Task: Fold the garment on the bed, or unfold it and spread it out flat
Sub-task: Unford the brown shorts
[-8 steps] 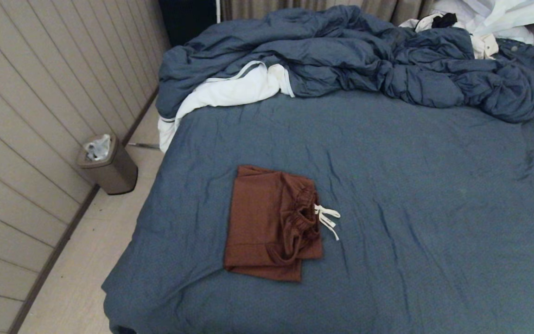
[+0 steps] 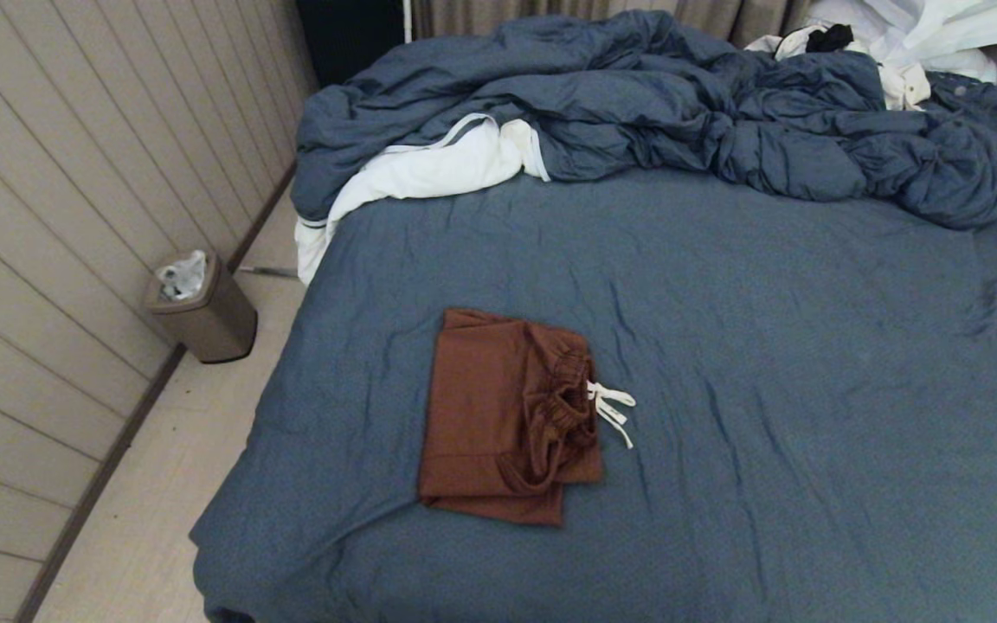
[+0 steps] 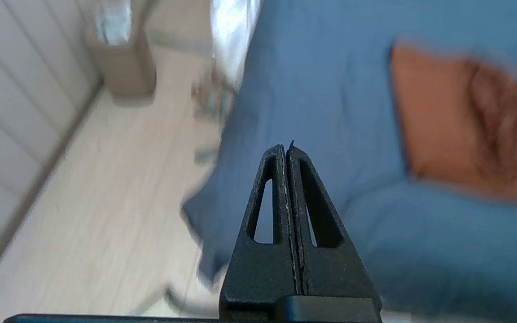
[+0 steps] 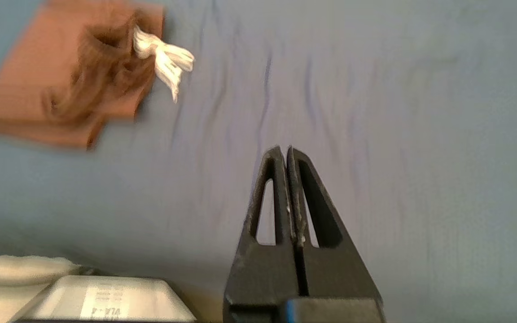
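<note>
The bed (image 2: pixel 810 363) fills most of the head view, its wrinkled slate-blue sheet cut off at the near and right edges. A rumpled blue duvet (image 2: pixel 680 112) is heaped along the bed's far end, with white bedding (image 2: pixel 429 169) spilling out at its left corner and white clothes (image 2: pixel 923 35) partly cut off at the far right. On the floor left of the bed stands a small bin (image 2: pixel 204 311) against the panelled wall.

The shorts (image 2: pixel 498 415) lie folded into a rough rectangle on the bed's near left part, gathered waistband on top toward the right, the white drawstring (image 2: pixel 613 407) trailing onto the sheet. How many layers lie underneath cannot be made out.

Neither arm appears in the head view; only the wrist views show them. The left gripper (image 3: pixel 286 152) hangs above the bed's near left corner, fingers pressed together, holding nothing, well apart from the shorts. The right gripper (image 4: pixel 285 154) hangs over bare sheet to the right of the shorts, likewise closed and empty. Both wrist views are blurred; the right one alone shows a grey part of the robot (image 4: pixel 106 298) below.
</note>
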Robot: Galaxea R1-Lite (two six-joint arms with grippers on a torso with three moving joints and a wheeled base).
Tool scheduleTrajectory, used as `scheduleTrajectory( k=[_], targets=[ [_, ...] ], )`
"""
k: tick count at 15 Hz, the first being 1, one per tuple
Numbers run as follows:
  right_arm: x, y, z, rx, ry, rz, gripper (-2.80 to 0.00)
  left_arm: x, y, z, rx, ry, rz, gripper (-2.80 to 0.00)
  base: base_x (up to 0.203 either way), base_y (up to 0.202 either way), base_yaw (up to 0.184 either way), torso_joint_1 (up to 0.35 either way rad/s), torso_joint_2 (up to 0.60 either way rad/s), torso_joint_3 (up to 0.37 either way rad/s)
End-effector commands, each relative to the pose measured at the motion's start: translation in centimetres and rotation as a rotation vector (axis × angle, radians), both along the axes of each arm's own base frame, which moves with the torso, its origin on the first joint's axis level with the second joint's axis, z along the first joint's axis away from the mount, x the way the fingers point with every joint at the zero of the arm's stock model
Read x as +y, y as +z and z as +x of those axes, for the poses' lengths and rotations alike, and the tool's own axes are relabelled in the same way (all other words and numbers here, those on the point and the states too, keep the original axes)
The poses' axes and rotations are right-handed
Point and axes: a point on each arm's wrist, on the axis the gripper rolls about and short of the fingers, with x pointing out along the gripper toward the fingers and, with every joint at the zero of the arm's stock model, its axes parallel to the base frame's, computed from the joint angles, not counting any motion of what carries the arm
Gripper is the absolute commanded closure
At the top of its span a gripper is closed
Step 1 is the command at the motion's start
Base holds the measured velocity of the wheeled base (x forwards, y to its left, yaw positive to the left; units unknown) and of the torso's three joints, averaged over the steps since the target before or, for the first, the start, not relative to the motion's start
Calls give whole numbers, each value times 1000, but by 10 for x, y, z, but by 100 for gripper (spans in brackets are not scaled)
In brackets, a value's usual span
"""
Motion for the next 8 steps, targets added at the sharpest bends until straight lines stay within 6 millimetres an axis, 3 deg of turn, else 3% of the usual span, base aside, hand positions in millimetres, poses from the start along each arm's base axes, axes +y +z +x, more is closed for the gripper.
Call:
scheduleTrajectory(
  k=[1, 5, 8],
  targets=[
    [1, 34, -6, -23, 27, 0, 0, 0, 32, -7, -42, -3, -1, 0, 0, 0, 0, 0, 0, 0],
    [2, 100, 20, 103, 75, 12, 0, -1, 85, 13, 55, -43, -24, 0, 0, 0, 0, 0, 0, 0],
    [3, 136, 66, 233, 114, 58, 0, -2, 115, 49, 180, -88, -46, 0, 0, 0, 0, 0, 0, 0]
  ],
)
